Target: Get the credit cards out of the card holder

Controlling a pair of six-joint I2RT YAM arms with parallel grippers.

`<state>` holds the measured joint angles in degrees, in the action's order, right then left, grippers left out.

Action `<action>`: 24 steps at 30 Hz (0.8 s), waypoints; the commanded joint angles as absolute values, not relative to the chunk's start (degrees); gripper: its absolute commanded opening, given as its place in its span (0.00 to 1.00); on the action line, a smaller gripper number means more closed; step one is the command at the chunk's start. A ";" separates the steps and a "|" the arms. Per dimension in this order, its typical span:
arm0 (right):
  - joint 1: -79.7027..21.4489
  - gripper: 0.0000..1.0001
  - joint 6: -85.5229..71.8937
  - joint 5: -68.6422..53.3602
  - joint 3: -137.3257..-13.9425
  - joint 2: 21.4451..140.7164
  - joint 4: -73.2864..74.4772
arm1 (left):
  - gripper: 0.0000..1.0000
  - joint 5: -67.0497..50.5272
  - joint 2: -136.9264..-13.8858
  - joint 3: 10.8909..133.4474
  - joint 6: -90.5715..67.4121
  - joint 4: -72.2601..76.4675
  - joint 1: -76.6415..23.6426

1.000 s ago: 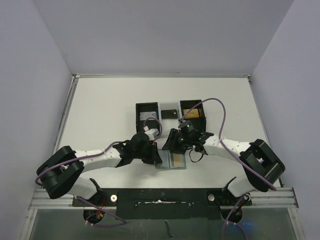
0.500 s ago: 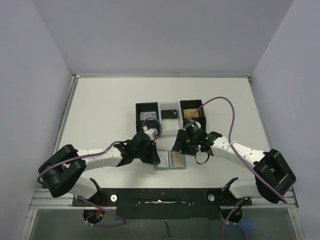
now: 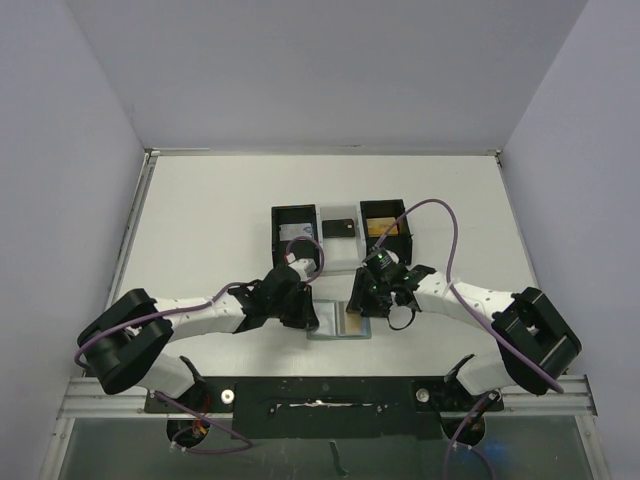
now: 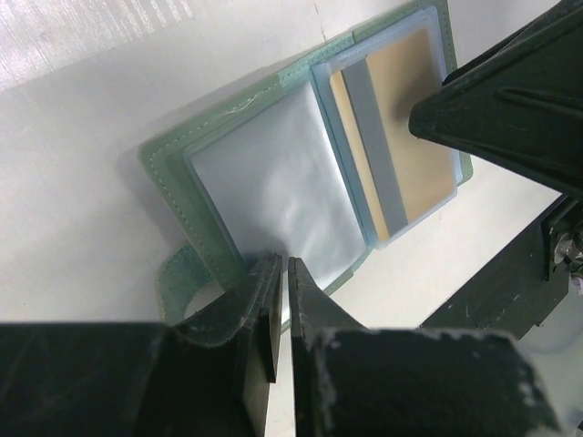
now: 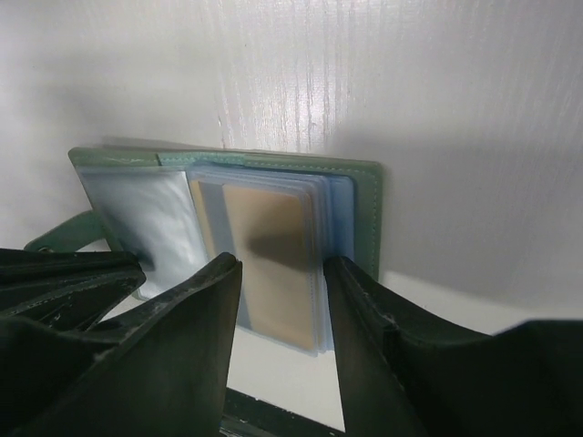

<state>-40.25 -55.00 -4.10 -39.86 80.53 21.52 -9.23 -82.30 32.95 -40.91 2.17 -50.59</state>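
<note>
The sage-green card holder (image 3: 342, 324) lies open on the table near the front edge. In the left wrist view its left page (image 4: 273, 182) is an empty clear sleeve, and a gold-orange credit card (image 4: 414, 118) sits in the right sleeves. My left gripper (image 4: 282, 264) is shut on the near edge of the left page of the card holder (image 4: 168, 168). My right gripper (image 5: 281, 264) is open. Its fingers straddle the gold card (image 5: 273, 237) and the stack of sleeves on the right page. In the top view the two grippers, left (image 3: 308, 312) and right (image 3: 358, 305), meet over the holder.
Two black open boxes stand behind the holder, the left box (image 3: 297, 225) with a pale card in it and the right box (image 3: 385, 226) with a gold card in it. A dark card (image 3: 340, 227) lies between them. The table's front rail (image 3: 320, 395) is close in front of the holder.
My right gripper has moved down and toward the holder's right page, and its open fingers now sit around the gold card. The left gripper has kept its hold and stayed put.
</note>
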 commanded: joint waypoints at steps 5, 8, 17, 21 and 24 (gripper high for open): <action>-41.04 0.31 -54.63 -6.49 -41.57 79.78 18.07 | 0.07 -9.67 -83.45 35.43 -38.66 1.94 -50.82; -41.13 0.29 -54.04 -7.18 -42.09 79.09 17.83 | 0.07 -9.84 -83.67 35.53 -38.66 2.08 -50.82; -41.22 0.32 -53.74 -6.42 -43.42 79.46 20.56 | 0.07 -10.11 -84.01 35.77 -38.44 1.94 -50.78; -41.63 0.39 -54.37 -2.74 -44.69 79.50 23.79 | 0.07 -10.01 -83.76 35.84 -38.34 1.39 -50.80; -41.81 0.42 -54.15 -1.46 -45.64 79.46 25.43 | 0.08 -9.35 -83.07 35.99 -37.92 0.16 -50.81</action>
